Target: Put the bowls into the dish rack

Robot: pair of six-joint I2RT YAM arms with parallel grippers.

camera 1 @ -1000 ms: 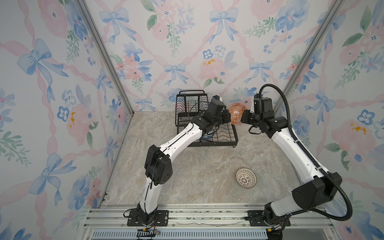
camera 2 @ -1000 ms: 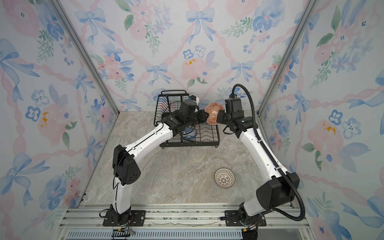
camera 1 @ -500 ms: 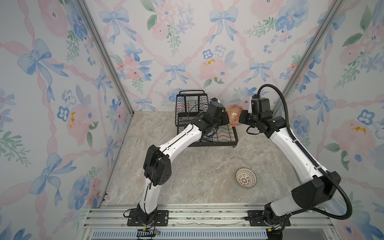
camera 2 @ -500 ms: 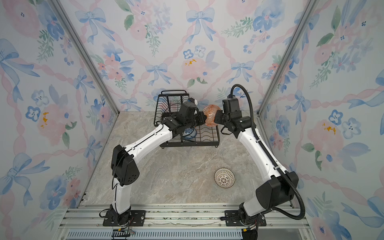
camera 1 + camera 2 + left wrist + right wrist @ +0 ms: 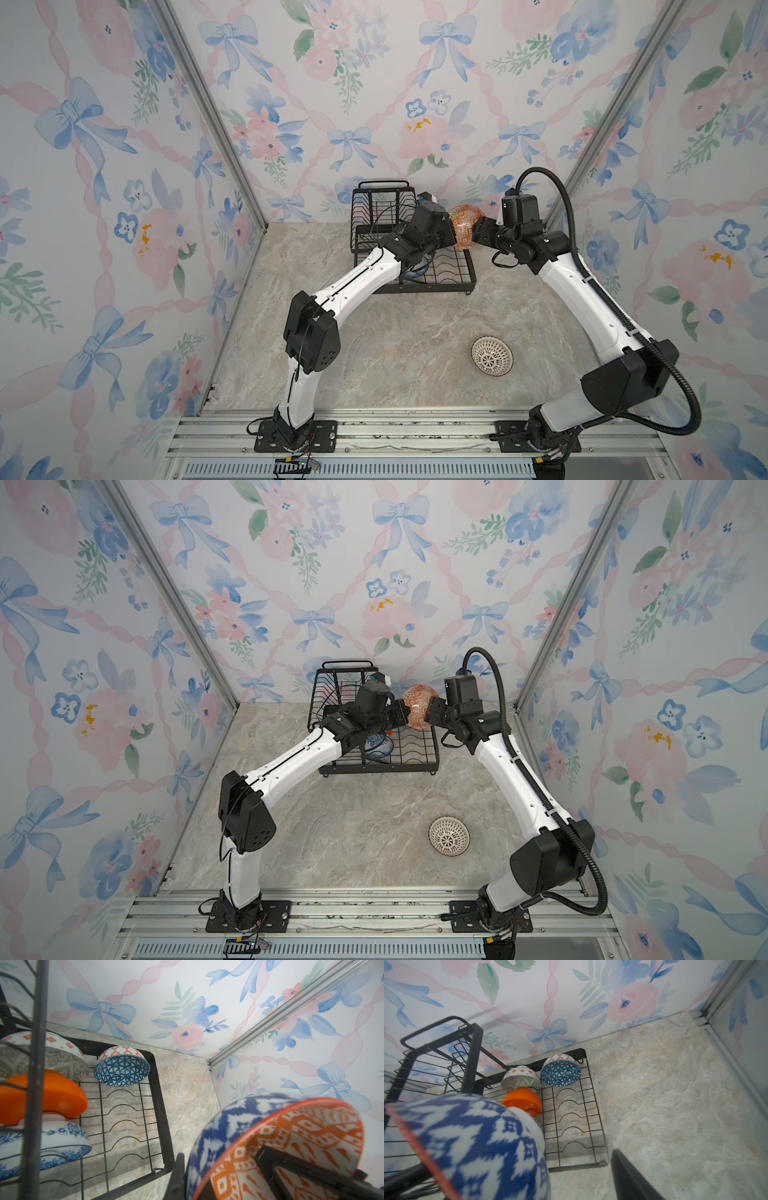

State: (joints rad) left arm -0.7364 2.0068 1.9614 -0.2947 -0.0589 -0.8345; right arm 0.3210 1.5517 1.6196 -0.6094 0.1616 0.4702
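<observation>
The orange-red patterned bowl [image 5: 464,226] [image 5: 419,706] hangs on its side in the air over the right edge of the black wire dish rack [image 5: 465,286] [image 5: 374,769]. My left gripper [image 5: 451,235] [image 5: 220,1153] is shut on its rim, one finger inside and one on the blue-and-white outside [image 5: 239,1122]. My right gripper [image 5: 476,237] stands open just right of the bowl [image 5: 477,1136]; only one of its fingers [image 5: 623,1167] shows, apart from the bowl. The lower tray [image 5: 164,1115] holds the blue triangle bowl [image 5: 122,1069], pale green bowl [image 5: 62,1057], orange bowl [image 5: 52,1095] and blue-floral bowl [image 5: 62,1138].
A white bowl with dark lattice [image 5: 491,356] [image 5: 449,836] sits upright on the marble table at the front right. The rack's raised upper basket [image 5: 382,208] stands against the back wall. Wallpapered walls close in on three sides.
My right gripper has opened and let go of the patterned bowl. The left gripper stays shut on it, and the bowl has shifted slightly left.
</observation>
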